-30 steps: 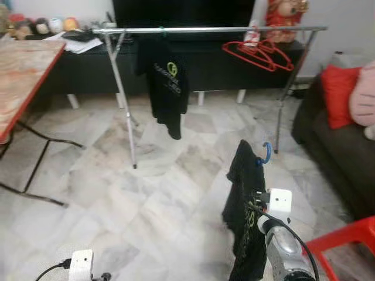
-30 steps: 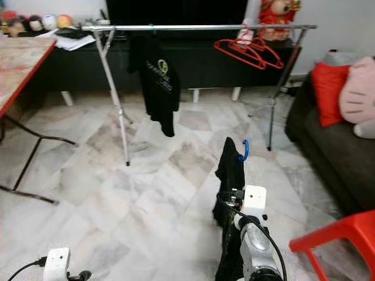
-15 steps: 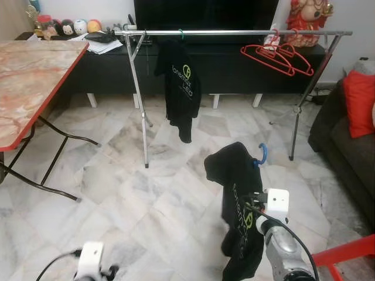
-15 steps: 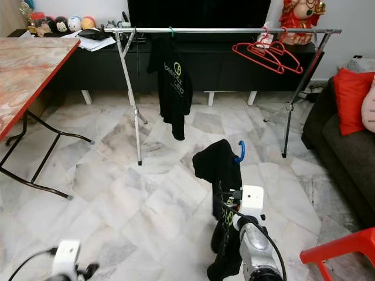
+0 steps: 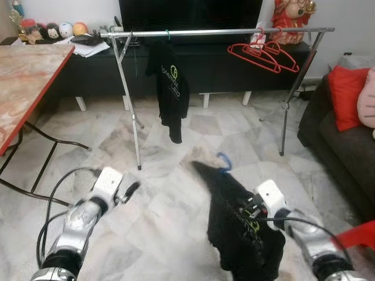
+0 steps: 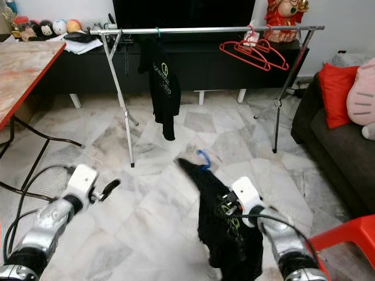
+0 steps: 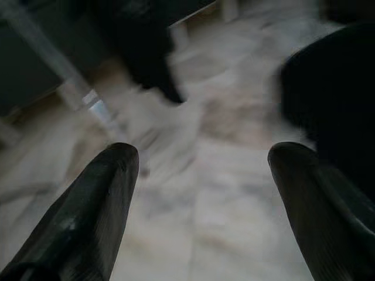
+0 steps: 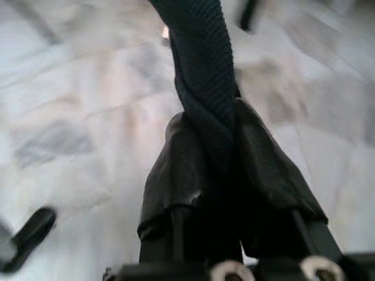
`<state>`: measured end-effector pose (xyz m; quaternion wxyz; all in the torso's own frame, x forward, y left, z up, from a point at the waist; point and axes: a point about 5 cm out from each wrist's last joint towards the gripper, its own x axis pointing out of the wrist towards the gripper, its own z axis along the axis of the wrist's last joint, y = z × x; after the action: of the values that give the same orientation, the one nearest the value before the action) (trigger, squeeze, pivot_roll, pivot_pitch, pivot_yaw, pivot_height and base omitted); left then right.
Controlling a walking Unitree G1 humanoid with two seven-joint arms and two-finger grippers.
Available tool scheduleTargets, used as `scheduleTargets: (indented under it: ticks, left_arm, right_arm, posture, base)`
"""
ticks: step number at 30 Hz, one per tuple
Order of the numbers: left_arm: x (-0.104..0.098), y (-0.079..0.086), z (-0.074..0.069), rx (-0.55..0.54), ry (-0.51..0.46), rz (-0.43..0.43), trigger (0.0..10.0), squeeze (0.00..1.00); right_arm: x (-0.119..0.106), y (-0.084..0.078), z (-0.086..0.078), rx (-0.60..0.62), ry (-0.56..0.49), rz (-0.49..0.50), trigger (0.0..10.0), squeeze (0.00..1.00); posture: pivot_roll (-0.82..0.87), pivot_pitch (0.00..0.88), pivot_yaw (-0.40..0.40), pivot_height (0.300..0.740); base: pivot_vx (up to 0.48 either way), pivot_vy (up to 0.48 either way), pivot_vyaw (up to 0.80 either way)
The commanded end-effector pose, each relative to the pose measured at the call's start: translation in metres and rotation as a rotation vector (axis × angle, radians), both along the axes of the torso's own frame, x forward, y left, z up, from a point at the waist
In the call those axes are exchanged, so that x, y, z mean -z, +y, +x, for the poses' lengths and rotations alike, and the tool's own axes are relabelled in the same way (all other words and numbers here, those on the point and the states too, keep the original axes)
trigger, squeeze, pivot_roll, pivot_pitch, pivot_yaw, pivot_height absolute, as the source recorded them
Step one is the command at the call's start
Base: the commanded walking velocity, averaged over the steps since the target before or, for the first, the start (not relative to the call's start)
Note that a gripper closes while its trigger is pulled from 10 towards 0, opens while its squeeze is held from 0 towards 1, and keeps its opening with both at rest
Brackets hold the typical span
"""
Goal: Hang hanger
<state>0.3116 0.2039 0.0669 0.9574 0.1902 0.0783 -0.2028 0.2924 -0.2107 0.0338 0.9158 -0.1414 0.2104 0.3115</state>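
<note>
Jaws: right gripper [image 5: 249,212] clamped on shirt [image 5: 237,225] with blue hanger [image 5: 224,162], lower centre; left gripper [image 5: 130,190] apart. Carrying step; next, grip shirt's left side with left gripper.

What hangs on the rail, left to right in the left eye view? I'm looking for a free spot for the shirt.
Black T-shirt on a green hook → bare stretch of rail → red hangers near the right end.

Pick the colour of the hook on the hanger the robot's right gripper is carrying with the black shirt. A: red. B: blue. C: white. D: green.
B: a blue hook sticks out at the top of the black shirt held by the right gripper; the red hangers hang on the rail.
</note>
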Motion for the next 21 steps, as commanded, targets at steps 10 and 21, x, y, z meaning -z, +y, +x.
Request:
scheduleTargets:
  ticks: [10,21]
  left_arm:
    - [-0.060,-0.056,-0.002,0.472,0.033,-0.088,10.0,0.00]
    - [-0.067,-0.061,-0.023,0.653,0.173,-0.077,10.0,0.00]
  right_arm:
    - [-0.053,0.016,0.007,-0.454,-0.016,-0.007,10.0,0.00]
    - [-0.052,0.019,0.001,-0.489,-0.010,-0.052,10.0,0.00]
  posture:
    - [-0.06,0.008,-0.057,0.740]
    - [-0.06,0.012,-0.042,0.740]
  base:
    - [0.000,0.000,0.00]
    - [0.000,0.000,0.00]
